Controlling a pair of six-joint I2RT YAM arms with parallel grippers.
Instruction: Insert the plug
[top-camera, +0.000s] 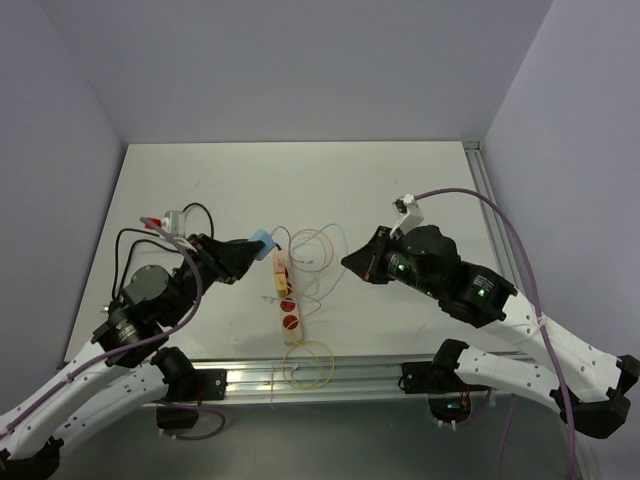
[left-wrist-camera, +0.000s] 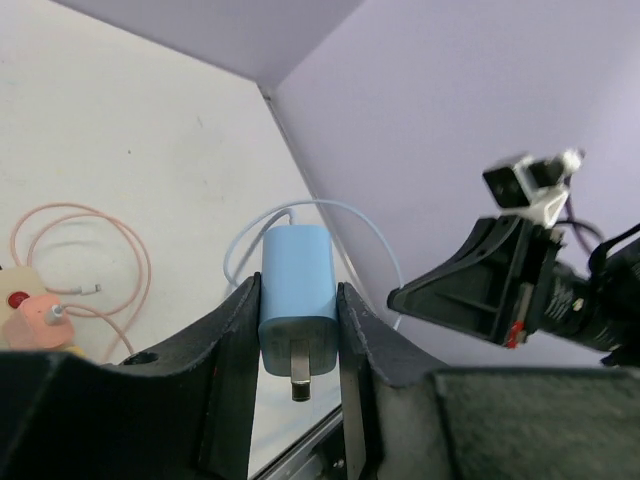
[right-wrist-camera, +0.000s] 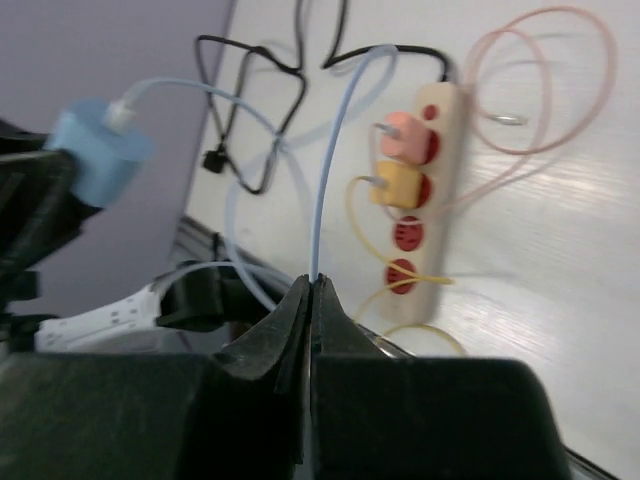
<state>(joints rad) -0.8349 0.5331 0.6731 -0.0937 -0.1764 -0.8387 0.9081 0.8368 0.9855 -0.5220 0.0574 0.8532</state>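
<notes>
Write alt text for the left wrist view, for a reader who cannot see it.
The left gripper clamps a blue plug, metal prongs pointing toward the camera. Its cable loops behind over the white table; the right gripper hangs at right.

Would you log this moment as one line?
left gripper: shut on blue plug | right gripper: shut on blue cable | power strip: plug not in

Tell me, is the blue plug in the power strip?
Out. The left tool holds the blue plug in the air, prongs bare, apart from the power strip.
</notes>
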